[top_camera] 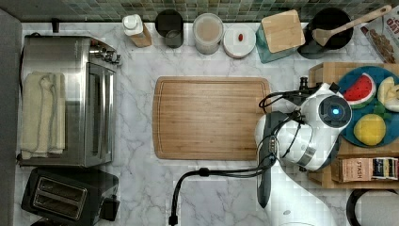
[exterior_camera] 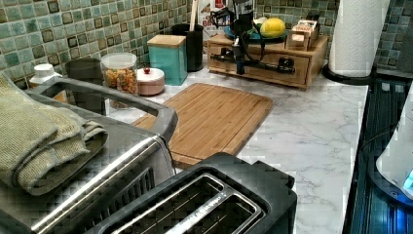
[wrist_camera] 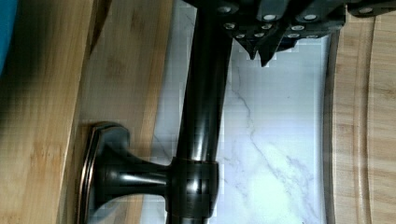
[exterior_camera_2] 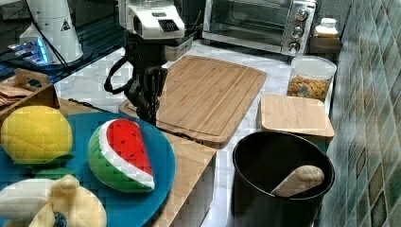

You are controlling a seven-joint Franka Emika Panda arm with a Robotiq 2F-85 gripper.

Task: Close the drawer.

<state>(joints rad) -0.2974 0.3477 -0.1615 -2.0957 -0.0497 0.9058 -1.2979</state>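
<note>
- The drawer [exterior_camera: 299,68] is set in the front of a wooden organiser box [exterior_camera: 319,46] at the counter's [exterior_camera: 311,131] back corner in the left view. Its front looks flush or nearly flush with the box.
- The gripper [wrist_camera: 260,53] is seen just beside the drawer's black bar handle [wrist_camera: 205,93], fingers pressed together, nothing held. Contact with the bar can't be told.
- A blue plate [exterior_camera_2: 163,161] is carried on the box top. A toy watermelon slice [exterior_camera_2: 123,153], a yellow lemon [exterior_camera_2: 35,135] and a banana [exterior_camera_2: 52,203] are held in it.
- Tea packets [top_camera: 360,168] are stacked in a side compartment of the box.
- A black utensil pot [exterior_camera_2: 279,189] is placed by the back wall, with a wooden spatula [exterior_camera_2: 298,179] leaning inside.
- A teal canister [exterior_camera: 168,58] is closed by a wooden lid.
- A clear jar [exterior_camera_2: 312,78] is filled partway with coloured cereal, lid on.
- A small white lidded dish [top_camera: 239,41] with a red knob is shut, contents hidden.
- A dark cup [top_camera: 169,28] and a white-capped bottle [top_camera: 134,29] are lined along the counter's back edge.
- A cutting board [top_camera: 211,117] is laid mid-counter, bare.
</note>
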